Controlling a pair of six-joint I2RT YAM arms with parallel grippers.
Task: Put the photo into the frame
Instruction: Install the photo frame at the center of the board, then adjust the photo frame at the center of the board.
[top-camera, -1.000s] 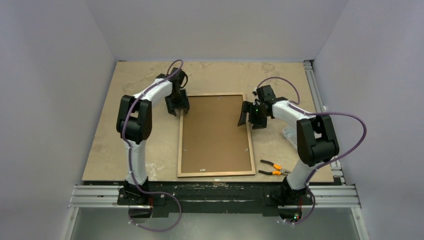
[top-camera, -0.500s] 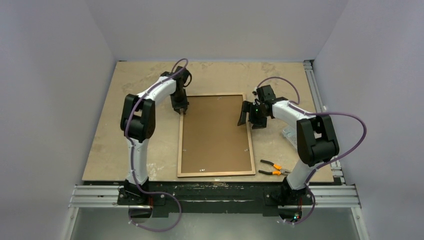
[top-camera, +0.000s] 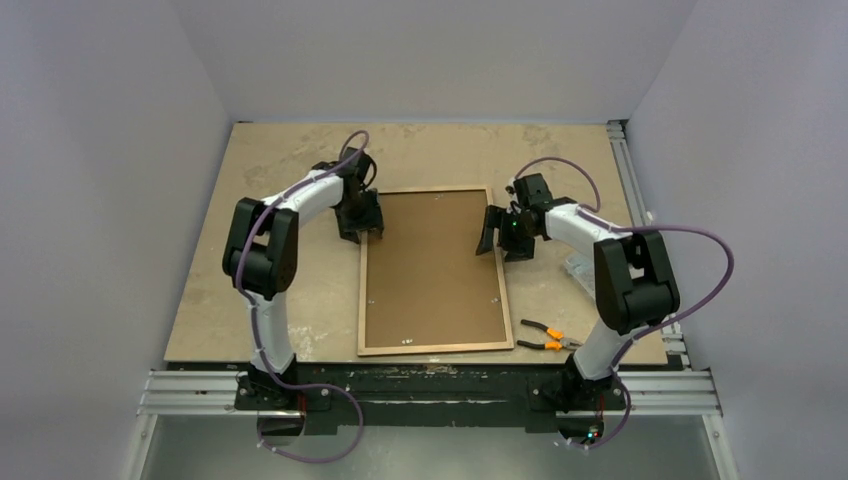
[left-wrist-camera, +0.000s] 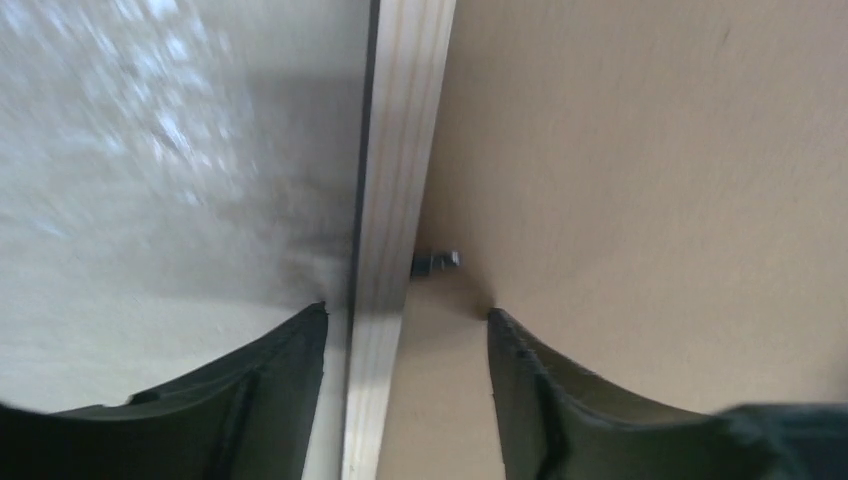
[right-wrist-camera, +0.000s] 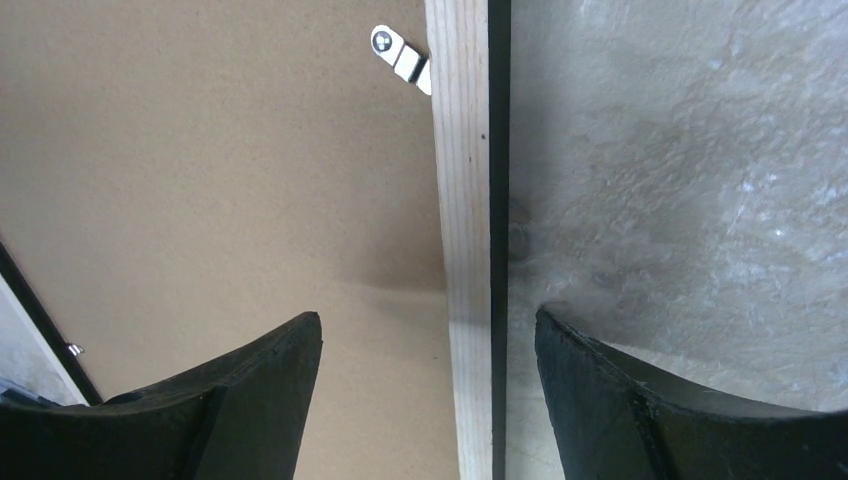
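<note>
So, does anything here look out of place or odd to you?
Nothing spilled or broken. The frame lies face down, its brown backing board in place, and no photo shows. A pair of orange-handled pliers lies loose on the table by its near right corner.

Tan table (top-camera: 300, 309) w/ frame (top-camera: 435, 348) lying back-up at centre, orange-handled pliers (top-camera: 545, 337) near its front-right corner.
</note>
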